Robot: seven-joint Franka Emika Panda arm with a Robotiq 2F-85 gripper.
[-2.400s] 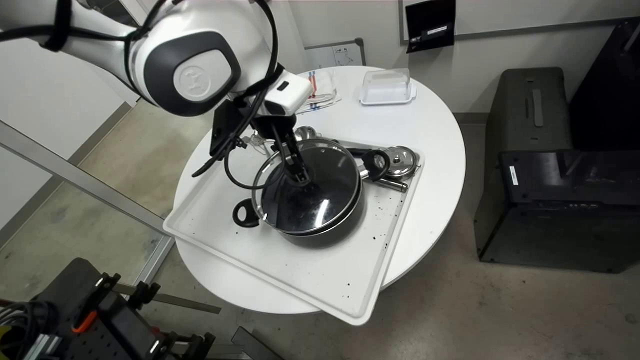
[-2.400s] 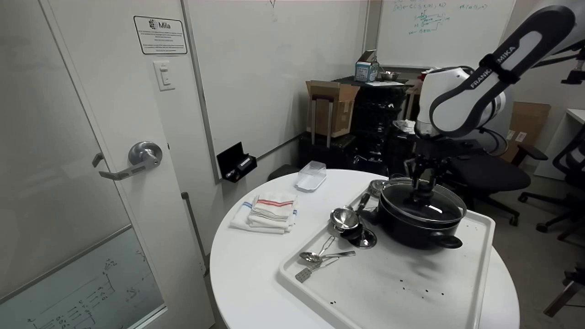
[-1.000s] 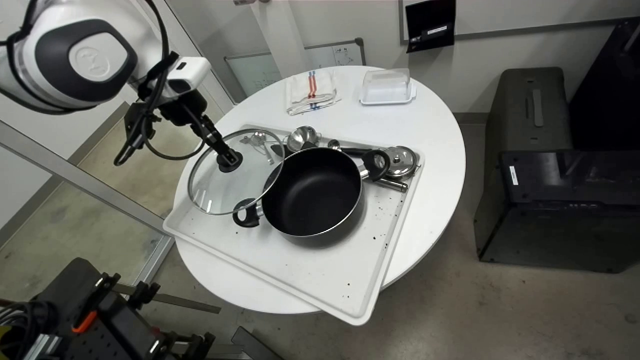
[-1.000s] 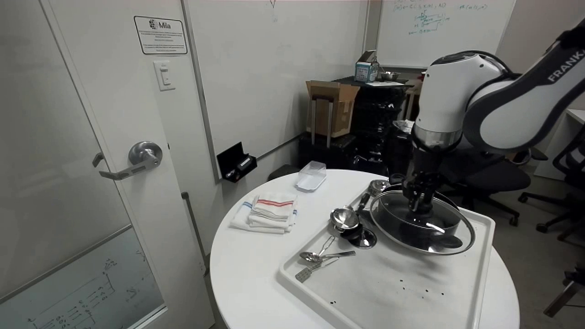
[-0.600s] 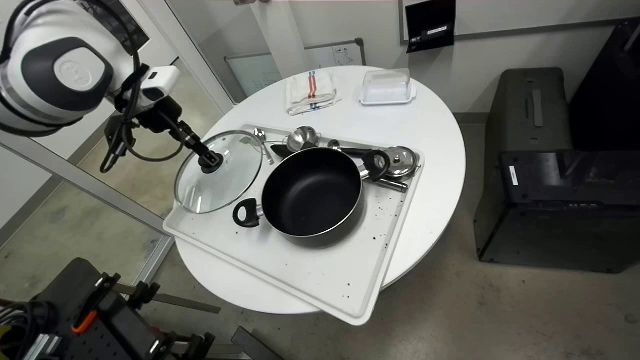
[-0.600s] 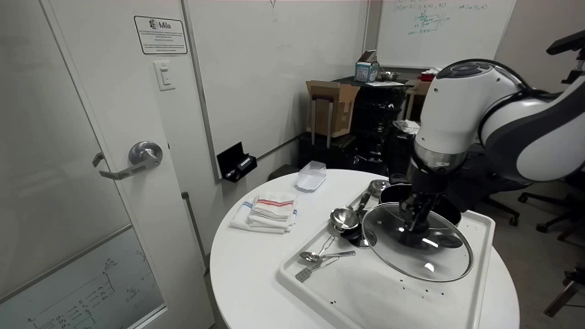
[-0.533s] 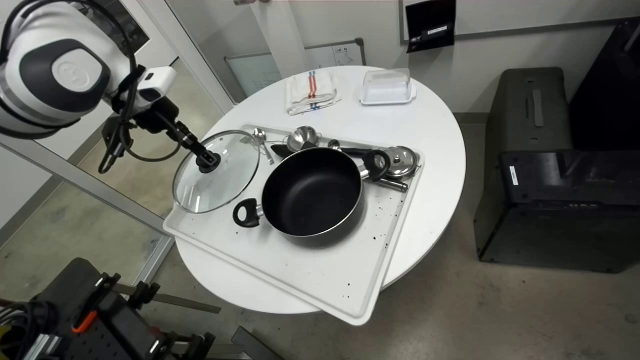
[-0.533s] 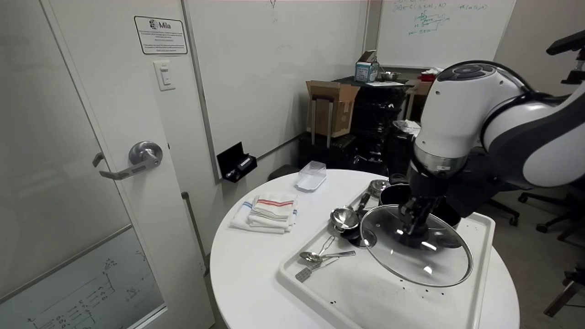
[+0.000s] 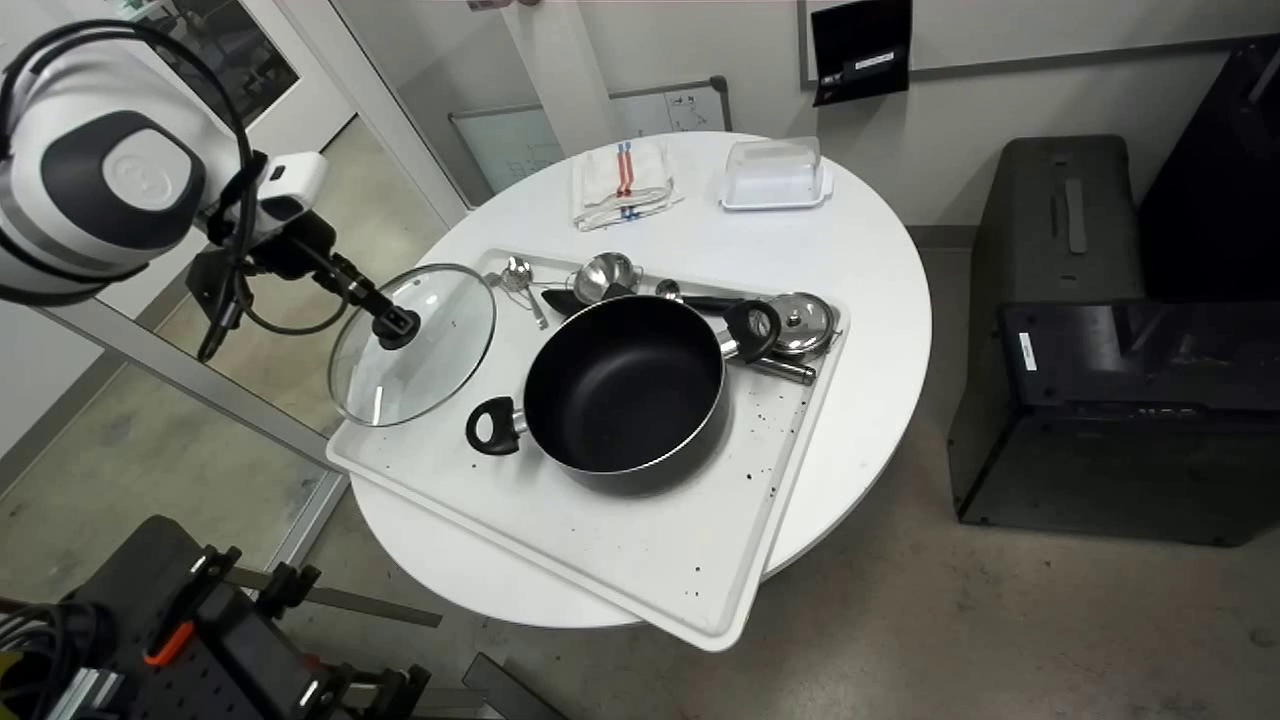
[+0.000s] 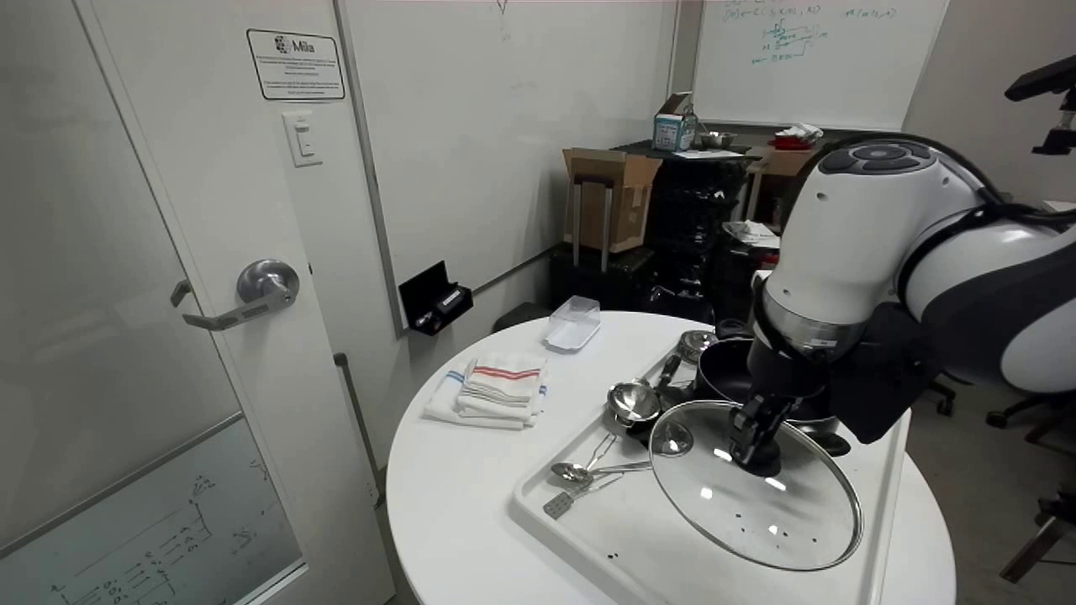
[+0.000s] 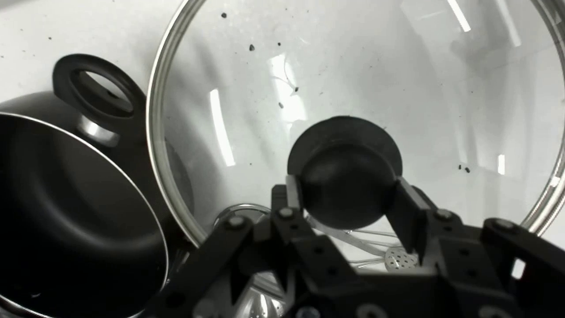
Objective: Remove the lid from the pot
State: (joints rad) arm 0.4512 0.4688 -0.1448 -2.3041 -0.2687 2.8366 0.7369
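Observation:
The lid (image 9: pixel 450 340) is round clear glass with a metal rim and a black knob. It is off the pot, tilted over the tray beside it, and also shows in an exterior view (image 10: pixel 756 529) and the wrist view (image 11: pixel 247 84). My gripper (image 9: pixel 395 325) is shut on the knob, with a finger on each side of it in the wrist view (image 11: pixel 346 182). I cannot tell whether the rim touches the tray. The black pot (image 9: pixel 625 385) stands uncovered with its dark inside showing. It is partly hidden behind my arm in an exterior view (image 10: pixel 721 370).
A white tray (image 9: pixel 620 535) on a round white table (image 9: pixel 880 330) bears the pot. Small metal utensils (image 10: pixel 580 475), a small metal bowl (image 9: pixel 605 272) and a small lidded metal pot (image 9: pixel 800 320) lie along its edge. Folded towels (image 10: pixel 496 391) and a clear box (image 9: pixel 775 175) stand beyond.
The lid was on the pot 2.4 s ago. My gripper has lifted it off by the knob and carried it sideways past the pot's handle, over the tray. The pot has not moved.

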